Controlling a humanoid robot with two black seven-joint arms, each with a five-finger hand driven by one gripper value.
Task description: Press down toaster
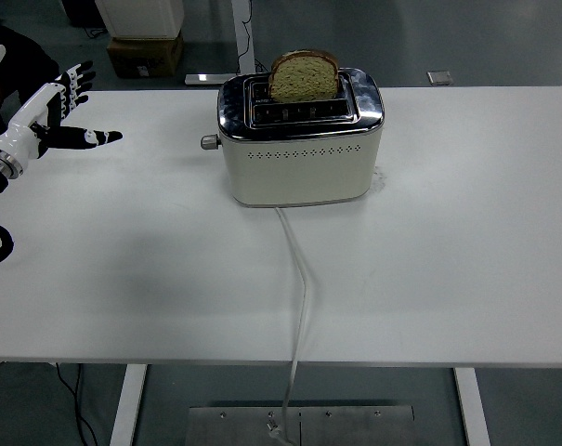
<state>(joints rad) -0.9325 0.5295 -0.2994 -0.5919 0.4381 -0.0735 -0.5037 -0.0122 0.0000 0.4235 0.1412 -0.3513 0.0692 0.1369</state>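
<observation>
Currently the cream toaster (300,139) sits upright on the white table (429,260), toward the far edge and a bit left of centre, long side facing the camera. Chrome top, two slots; a slice of brown bread (304,75) stands upright in the far slot, sticking well up above the top. Near slot looks unfilled, can't see inside. Row of small vent holes across the front face. A round grey knob (207,142) pokes out of the toaster's left end, near the top. White power cord (300,288) leaves the base at front centre, runs across the table toward the near edge and drops off it down to the floor. Left robot hand (58,116) is at the far left, raised over the table's left corner, well apart from the toaster: white palm, black-tipped fingers (76,76) spread and pointing up and away, thumb sticking out to the right toward the toaster, nothing held. Its black arm enters from the left edge below it. Right arm doesn't show. Behind the table, a cardboard box (145,53) on the floor at top left, and a white table leg (244,37) behind the toaster.
</observation>
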